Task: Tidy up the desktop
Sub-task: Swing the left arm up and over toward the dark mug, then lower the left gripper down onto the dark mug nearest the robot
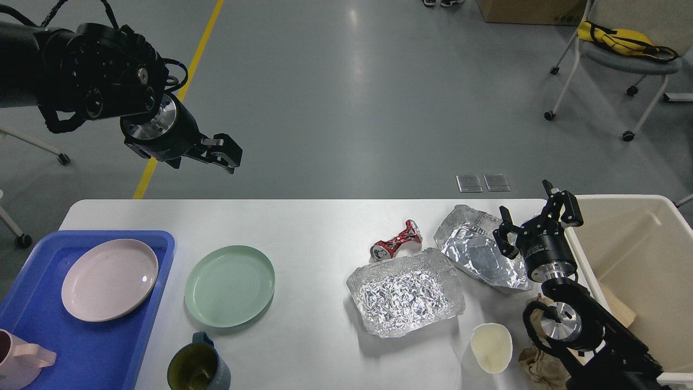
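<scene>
A: Two sets of fingers up. Left fingers [231, 156] high beyond the far edge of the worktop [314, 233], over grey floor. Seen side-on as one dark block, so cannot tell how far apart. Nothing visible in them.

B: And the right fingers [568, 208]?

A: Spread wide, gripping nothing. Raised over the far right corner of the worktop, just left of the cream bin [606, 208].

B: Nearest to those?

A: Second foil tray [468, 246], right beside and partly below them, its right edge hidden behind the wrist. Further left, crushed red can [396, 239] lying on its side. Nearer than both, crumpled foil tray [405, 292], its far right corner touching or overlapping the second one.

B: Closer in, under the right arm?

A: Paper cup [490, 346], upright, mouth up. Just right of it, crumpled brown paper [541, 368], partly hidden by the arm.

B: Below the left fingers?

A: Well below and nearer, green plate [229, 285] flat on the worktop. Left of that, blue tray [162, 244] carrying a pink plate [108, 279] and, at the near corner, a pink jug [21, 360]. Dark mug [197, 368] at the near edge, just this side of the green plate.

B: And the worktop itself?

A: White, glossy, spreading beneath the right fingers and reaching left to under the blue tray.
</scene>
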`<state>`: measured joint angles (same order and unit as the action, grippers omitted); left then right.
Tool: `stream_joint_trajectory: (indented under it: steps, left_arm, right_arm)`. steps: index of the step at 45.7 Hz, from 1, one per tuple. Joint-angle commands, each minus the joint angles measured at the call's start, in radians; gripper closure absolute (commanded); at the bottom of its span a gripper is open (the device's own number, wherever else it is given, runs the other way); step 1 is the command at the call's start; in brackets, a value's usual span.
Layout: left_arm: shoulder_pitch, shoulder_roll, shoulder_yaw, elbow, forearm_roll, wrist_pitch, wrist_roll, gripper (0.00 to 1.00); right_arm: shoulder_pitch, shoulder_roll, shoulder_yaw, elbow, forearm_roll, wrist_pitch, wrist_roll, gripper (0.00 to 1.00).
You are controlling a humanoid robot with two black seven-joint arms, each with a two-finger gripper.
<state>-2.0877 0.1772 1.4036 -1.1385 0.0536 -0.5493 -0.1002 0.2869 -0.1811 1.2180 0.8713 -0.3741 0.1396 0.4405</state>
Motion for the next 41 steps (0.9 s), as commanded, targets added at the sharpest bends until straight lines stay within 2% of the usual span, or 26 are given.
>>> stream_joint_trajectory:
  steps: [1,19,26,28,32,41]
  left_arm:
    - [0.001,0.002,0.000,-0.001,0.000,0.000,0.000,0.04]
    - [0.012,0.010,0.000,0.000,0.000,0.000,0.000,0.04]
    - [0.052,0.047,0.002,0.000,-0.001,-0.001,-0.003,0.04]
    - [0.064,0.054,0.000,-0.013,0.003,-0.018,-0.006,0.04]
    - [0.101,0.062,0.012,-0.041,-0.001,-0.107,0.002,0.04]
    - [0.196,0.070,0.003,-0.041,-0.001,-0.138,0.002,0.04]
  right_arm:
    - [0.000,0.000,0.000,0.000,0.000,0.000,0.000,0.00]
    - [0.000,0.000,0.000,0.000,-0.002,0.000,0.000,0.00]
    - [0.000,0.000,0.000,0.000,-0.002,0.000,0.001,0.00]
    - [0.000,0.000,0.000,0.000,0.000,0.000,0.000,0.00]
    - [0.000,0.000,0.000,0.000,0.000,0.000,0.000,0.00]
    - [0.000,0.000,0.000,0.000,0.000,0.000,0.001,0.00]
